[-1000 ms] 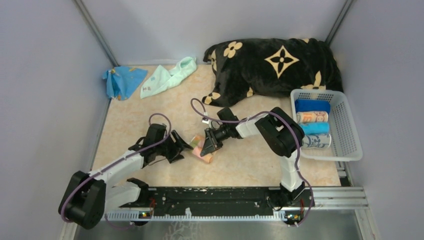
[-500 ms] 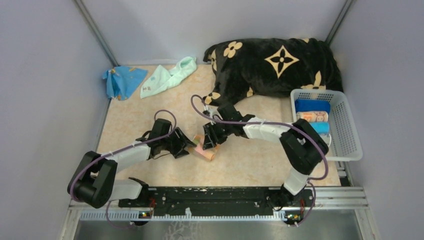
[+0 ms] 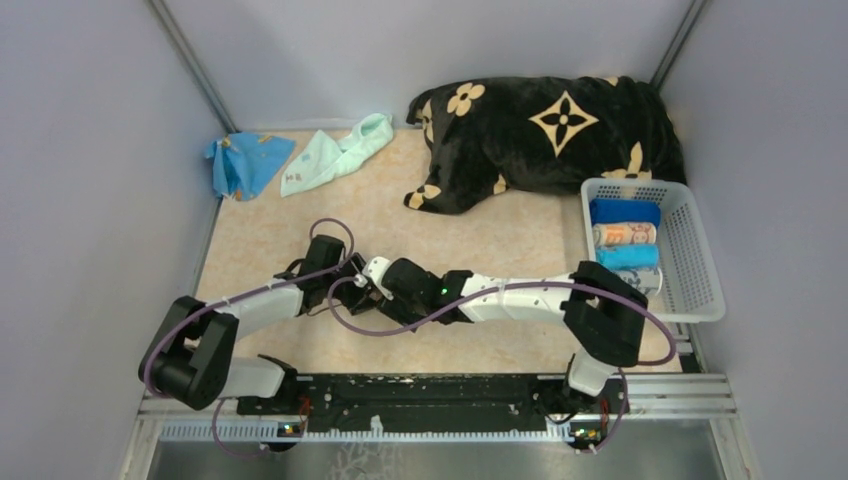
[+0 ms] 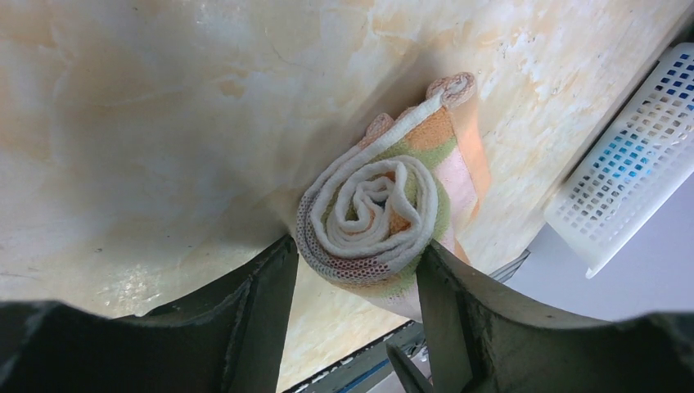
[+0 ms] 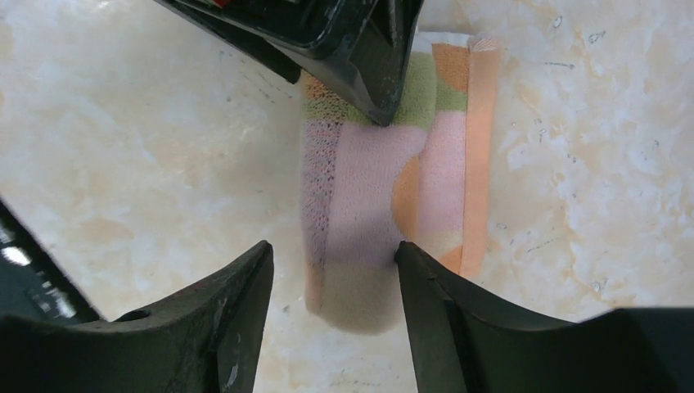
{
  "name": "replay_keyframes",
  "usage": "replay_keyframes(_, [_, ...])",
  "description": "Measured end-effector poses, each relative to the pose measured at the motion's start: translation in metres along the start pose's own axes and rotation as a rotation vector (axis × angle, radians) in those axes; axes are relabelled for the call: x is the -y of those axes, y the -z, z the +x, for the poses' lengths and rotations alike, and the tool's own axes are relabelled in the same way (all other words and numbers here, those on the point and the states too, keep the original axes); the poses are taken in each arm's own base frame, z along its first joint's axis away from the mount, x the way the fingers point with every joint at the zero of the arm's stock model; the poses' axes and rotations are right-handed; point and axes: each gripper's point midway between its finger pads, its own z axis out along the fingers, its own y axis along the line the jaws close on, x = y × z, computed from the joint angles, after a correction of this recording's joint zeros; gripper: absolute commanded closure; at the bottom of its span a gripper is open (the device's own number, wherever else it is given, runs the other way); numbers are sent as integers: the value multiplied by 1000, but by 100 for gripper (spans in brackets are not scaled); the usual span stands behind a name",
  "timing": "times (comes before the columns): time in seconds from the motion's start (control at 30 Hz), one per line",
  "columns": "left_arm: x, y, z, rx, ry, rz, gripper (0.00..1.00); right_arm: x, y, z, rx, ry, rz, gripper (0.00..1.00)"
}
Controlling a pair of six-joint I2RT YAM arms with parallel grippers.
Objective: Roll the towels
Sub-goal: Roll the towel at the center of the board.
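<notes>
Marbled tabletop (image 4: 123, 123) below us. Our left fingers (image 4: 254, 319) pinch the rolled towel (image 4: 368, 213), centre frame; right fingers (image 5: 237, 319) stand wide.

**Tabletop, far edge to near**

I'm working over a beige marbled table (image 3: 260, 250). In its far left corner a blue towel (image 3: 243, 163) lies crumpled, with a mint-green towel (image 3: 335, 155) spread just beside it. A black flowered blanket (image 3: 545, 135) is heaped along the far right. A white basket (image 3: 700, 290) sits at the right edge. Near the middle a rolled towel (image 4: 372, 221) lies on its side. Its loose end seems to rest flat on the surface, though the overhead view hides it.
</notes>
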Motion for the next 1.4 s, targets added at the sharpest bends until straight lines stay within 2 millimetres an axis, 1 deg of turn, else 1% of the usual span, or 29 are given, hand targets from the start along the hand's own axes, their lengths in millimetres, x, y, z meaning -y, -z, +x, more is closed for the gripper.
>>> replay_keyframes(0.07, [0, 0, 0, 0, 1, 0, 37, 1, -8, 4, -21, 43, 33, 43])
replay_keyframes(0.13, [0, 0, 0, -1, 2, 0, 36, 5, -20, 13, -57, 78, 59, 45])
replay_keyframes(0.23, [2, -1, -2, 1, 1, 2, 32, 8, -32, 23, -94, 121, 77, 49])
replay_keyframes(0.3, [3, -1, -2, 2, 2, 4, 28, 9, -36, 24, -102, 140, 86, 56])
replay_keyframes(0.37, [6, -1, -3, 3, 2, 8, 25, 10, -37, 24, -106, 149, 85, 68])
replay_keyframes(0.43, [7, 1, -3, 8, -6, 11, 22, 12, -39, 23, -112, 136, 63, 76])
replay_keyframes(0.57, [2, 10, -6, 50, -21, -3, 19, 13, -42, 16, -102, 50, -56, 85])
replay_keyframes(0.7, [-6, 23, -6, 94, -29, -15, 17, 13, -42, 12, -78, -108, -252, 84])
replay_keyframes(0.73, [-7, 26, -5, 100, -30, -14, 17, 12, -42, 12, -71, -148, -302, 83])
replay_keyframes(0.87, [-11, 30, -2, 106, -33, -3, 19, 13, -42, 9, -48, -327, -490, 83])
replay_keyframes(0.97, [-14, 28, 3, 87, -25, -1, 22, 10, -44, 6, -32, -455, -638, 83])
replay_keyframes(1.1, [-9, 22, 5, 62, -21, 27, 24, 7, -45, 7, -26, -606, -819, 83])
replay_keyframes(1.2, [-5, 17, 5, 50, -20, 44, 29, 5, -44, 8, -31, -674, -913, 81])
replay_keyframes(1.27, [-2, 13, 4, 40, -17, 51, 35, 5, -44, 9, -35, -705, -951, 80])
replay_keyframes(1.33, [0, 8, 2, 31, -11, 51, 38, 7, -44, 9, -37, -726, -963, 75])
replay_keyframes(1.4, [2, 4, 2, 22, -2, 51, 42, 8, -45, 10, -40, -736, -955, 66])
